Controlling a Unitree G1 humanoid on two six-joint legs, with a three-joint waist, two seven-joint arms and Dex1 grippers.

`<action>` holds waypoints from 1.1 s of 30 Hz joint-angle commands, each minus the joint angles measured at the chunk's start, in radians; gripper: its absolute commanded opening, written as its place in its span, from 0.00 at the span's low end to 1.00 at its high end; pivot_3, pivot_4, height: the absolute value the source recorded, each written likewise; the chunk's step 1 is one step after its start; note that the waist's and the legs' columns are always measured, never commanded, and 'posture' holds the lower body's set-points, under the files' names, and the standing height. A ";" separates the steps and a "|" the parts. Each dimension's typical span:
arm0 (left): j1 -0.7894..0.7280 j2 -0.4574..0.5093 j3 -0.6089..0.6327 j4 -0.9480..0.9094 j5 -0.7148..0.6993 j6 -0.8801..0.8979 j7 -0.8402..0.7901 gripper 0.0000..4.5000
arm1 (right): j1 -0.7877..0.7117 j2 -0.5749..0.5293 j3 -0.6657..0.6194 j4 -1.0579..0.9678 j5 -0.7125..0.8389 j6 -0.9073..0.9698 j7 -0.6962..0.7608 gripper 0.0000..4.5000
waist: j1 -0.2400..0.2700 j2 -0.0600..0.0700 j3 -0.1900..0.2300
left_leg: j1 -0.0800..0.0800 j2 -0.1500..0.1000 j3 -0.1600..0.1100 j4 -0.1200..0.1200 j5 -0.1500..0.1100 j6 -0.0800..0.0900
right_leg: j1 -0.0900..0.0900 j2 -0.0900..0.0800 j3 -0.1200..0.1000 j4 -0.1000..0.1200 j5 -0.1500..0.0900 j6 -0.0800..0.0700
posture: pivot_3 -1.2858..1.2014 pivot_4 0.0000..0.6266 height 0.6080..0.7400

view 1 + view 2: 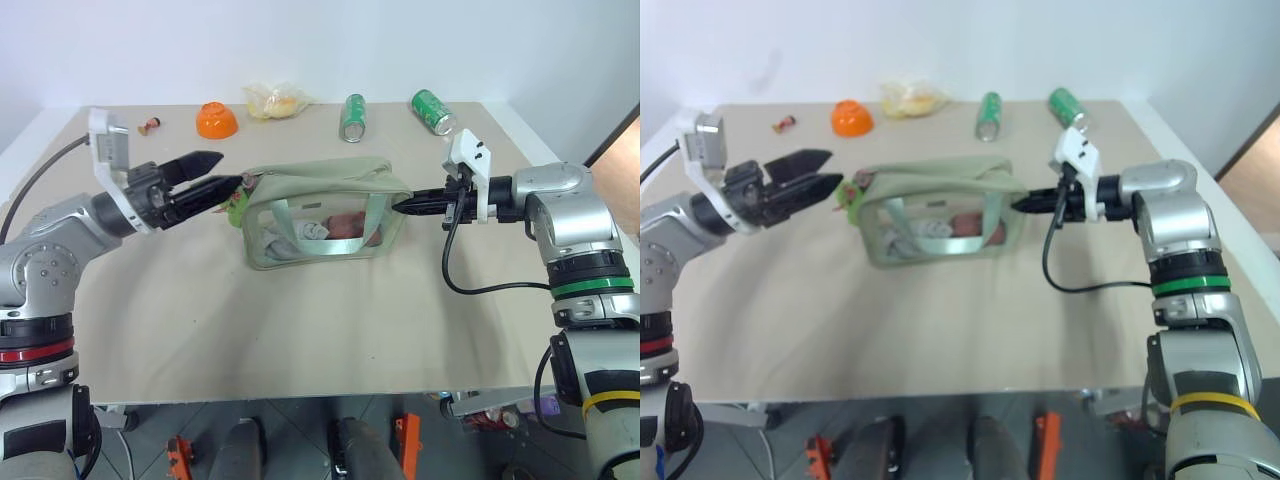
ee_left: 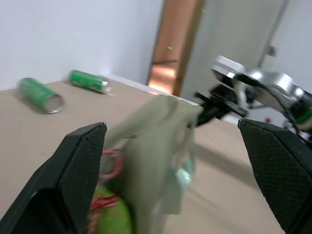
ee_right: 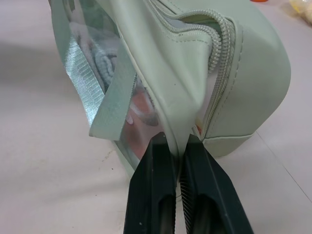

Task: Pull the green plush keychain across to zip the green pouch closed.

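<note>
— On the table (image 1: 300, 340), where does the green pouch (image 1: 320, 215) sit?
— Near the middle, its clear window facing the robot; the zip along its top is partly undone.
— And the right end effector (image 3: 179, 146)?
— Clenched on a fold of the pouch's fabric at its right end; the fingers are pinched tight on it.
— The left end effector (image 1: 215, 175)?
— Released, fingers spread wide, at the pouch's left end; the green plush keychain (image 2: 109, 214) hangs there, just beside the lower finger; whether they touch I cannot tell.
— Anything else?
— Two green soda cans (image 1: 353, 117) and an orange bowl (image 1: 216, 121) lie at the far edge.
</note>
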 commanded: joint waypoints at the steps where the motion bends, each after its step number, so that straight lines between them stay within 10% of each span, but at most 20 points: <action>1: 0.026 0.018 0.028 0.045 0.044 -0.027 0.013 1.00 | 0.000 0.001 -0.016 -0.040 0.016 -0.006 0.004 0.00 | -0.001 0.000 0.000 | 0.000 0.000 0.000 0.000 0.000 0.000 | 0.000 0.000 0.000 0.000 0.000 0.000 | 0.52 0.24 1.00; 33: -0.098 -0.116 -0.108 0.339 0.324 -0.163 0.018 1.00 | 0.075 -0.027 -0.024 -0.122 0.003 0.027 -0.061 0.00 | 0.000 0.000 0.000 | 0.000 0.001 0.000 0.001 0.000 0.000 | 0.000 0.001 0.001 0.001 0.001 0.000 | 0.52 0.24 1.00</action>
